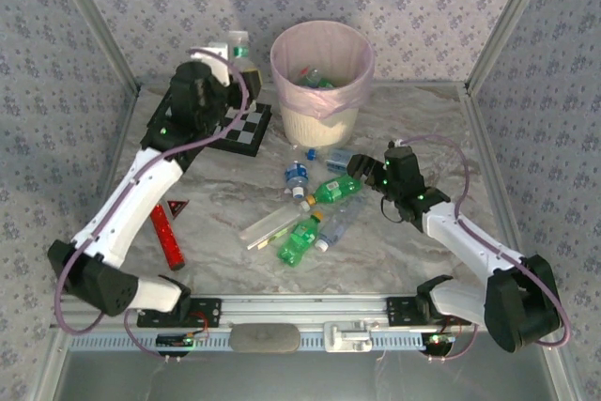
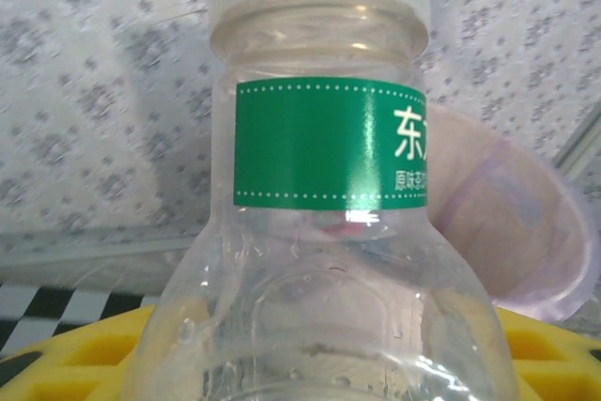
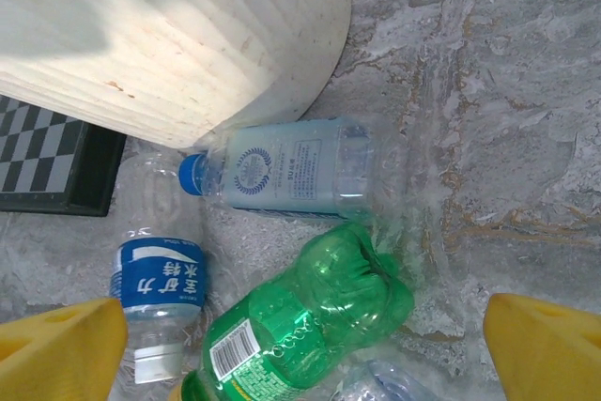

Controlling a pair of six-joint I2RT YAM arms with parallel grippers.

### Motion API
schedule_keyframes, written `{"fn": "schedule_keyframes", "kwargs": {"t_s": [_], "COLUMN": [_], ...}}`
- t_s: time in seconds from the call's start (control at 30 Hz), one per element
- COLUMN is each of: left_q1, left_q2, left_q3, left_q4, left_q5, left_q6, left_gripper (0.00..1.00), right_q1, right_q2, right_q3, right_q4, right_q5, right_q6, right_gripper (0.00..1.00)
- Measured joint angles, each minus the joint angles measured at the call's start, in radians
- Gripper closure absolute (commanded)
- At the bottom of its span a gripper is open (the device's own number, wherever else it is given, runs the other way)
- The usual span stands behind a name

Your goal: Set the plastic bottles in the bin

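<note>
My left gripper is raised left of the bin and shut on a clear bottle with a green label. In the left wrist view that bottle stands upright between my yellow fingers, with the bin's pink-lined rim behind it. My right gripper hangs open low over the loose bottles. Between its fingertips lies a green bottle. Beside it are a blue-capped bottle and a blue-labelled one. Another green bottle lies nearer. Some bottles lie inside the bin.
A black-and-white checkerboard lies flat left of the bin, under the left arm. A small red object rests on the table at the left. A clear flat piece lies beside the bottle pile. Flower-patterned walls enclose the table.
</note>
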Motion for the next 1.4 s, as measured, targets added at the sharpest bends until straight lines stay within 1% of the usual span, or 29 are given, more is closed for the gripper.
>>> {"fn": "schedule_keyframes", "kwargs": {"t_s": [0.17,0.27,0.43,0.6,0.67,0.77,0.83,1.0,1.13,1.27,1.4], "left_q1": [0.0,0.0,-0.006,-0.047,-0.07,-0.097,-0.108,-0.108,-0.108,-0.108,-0.108], "left_q2": [0.157,0.275,0.506,0.753,0.824,0.872,0.888,0.91,0.934,0.948,0.949], "left_q3": [0.206,0.361,0.697,1.085,1.186,1.219,1.219,1.219,1.218,1.215,1.215], "left_q4": [-0.047,-0.104,-0.261,-0.467,-0.524,-0.565,-0.558,-0.561,-0.559,-0.557,-0.568], "left_q5": [0.095,0.153,0.235,0.257,0.256,0.253,0.243,0.215,0.197,0.185,0.178], "left_q6": [0.022,0.027,0.051,0.113,0.139,0.164,0.174,0.183,0.183,0.187,0.186], "left_gripper": [0.45,0.45,0.45,0.44,0.44,0.43,0.42,0.41,0.37,0.28,0.12], "right_q1": [0.002,0.004,0.005,0.005,0.005,0.005,0.004,0.003,0.002,-0.002,-0.002], "right_q2": [-0.047,-0.074,-0.116,-0.141,-0.145,-0.146,-0.15,-0.156,-0.16,-0.16,-0.16], "right_q3": [-0.01,-0.022,-0.04,-0.046,-0.046,-0.048,-0.051,-0.055,-0.064,-0.064,-0.064], "right_q4": [0.0,-0.007,-0.03,-0.045,-0.049,-0.055,-0.061,-0.083,-0.093,-0.098,-0.098], "right_q5": [0.001,0.002,0.01,0.018,0.019,0.02,0.019,0.02,0.02,0.02,0.02], "right_q6": [0.005,0.007,0.011,0.014,0.015,0.015,0.015,0.014,0.014,0.014,0.014], "right_gripper": [0.01,0.01,0.01,0.01,0.01,0.01,0.01,0.01,0.01,0.01,0.01]}}
